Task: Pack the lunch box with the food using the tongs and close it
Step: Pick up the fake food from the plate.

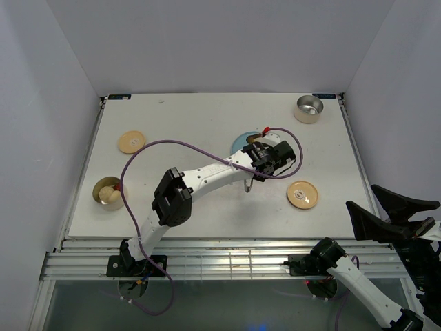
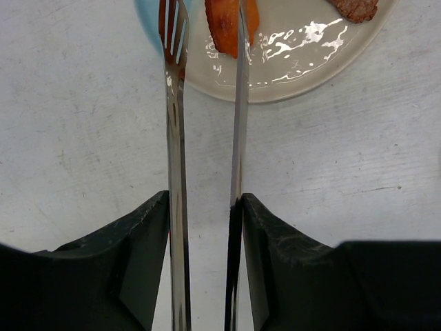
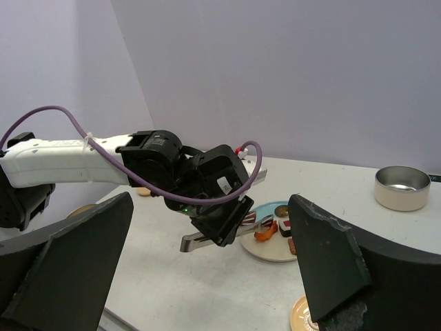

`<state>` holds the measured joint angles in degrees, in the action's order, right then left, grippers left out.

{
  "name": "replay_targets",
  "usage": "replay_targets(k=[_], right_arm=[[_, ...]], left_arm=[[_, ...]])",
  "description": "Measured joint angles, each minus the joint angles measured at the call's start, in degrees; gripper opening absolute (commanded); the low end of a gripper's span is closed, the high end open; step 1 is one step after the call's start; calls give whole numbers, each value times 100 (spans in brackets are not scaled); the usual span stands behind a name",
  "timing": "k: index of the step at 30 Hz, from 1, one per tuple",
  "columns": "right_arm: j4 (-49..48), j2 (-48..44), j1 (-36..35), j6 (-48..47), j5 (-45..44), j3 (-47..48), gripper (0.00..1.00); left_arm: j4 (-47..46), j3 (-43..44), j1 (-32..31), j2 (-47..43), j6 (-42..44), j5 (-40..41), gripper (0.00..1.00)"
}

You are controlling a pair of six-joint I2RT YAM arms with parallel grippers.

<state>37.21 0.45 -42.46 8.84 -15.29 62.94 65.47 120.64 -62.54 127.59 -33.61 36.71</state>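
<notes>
Your left end effector holds the tongs between its fingers. The tong tips reach ahead of it, at the orange-red piece on the plate. Your right end effector is wide open and holds nothing.

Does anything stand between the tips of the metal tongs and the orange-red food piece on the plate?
Nothing visible does. The slim silver metal tongs, held in the left claw, reach the orange-red food piece on the blue-rimmed round plate.
</notes>
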Motion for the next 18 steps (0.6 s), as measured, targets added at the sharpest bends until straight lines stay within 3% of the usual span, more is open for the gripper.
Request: replay_targets(k=[18], right_arm=[[0, 2, 0, 7, 0, -2, 99]], left_arm=[[-127, -173, -136, 44, 37, -90, 57]])
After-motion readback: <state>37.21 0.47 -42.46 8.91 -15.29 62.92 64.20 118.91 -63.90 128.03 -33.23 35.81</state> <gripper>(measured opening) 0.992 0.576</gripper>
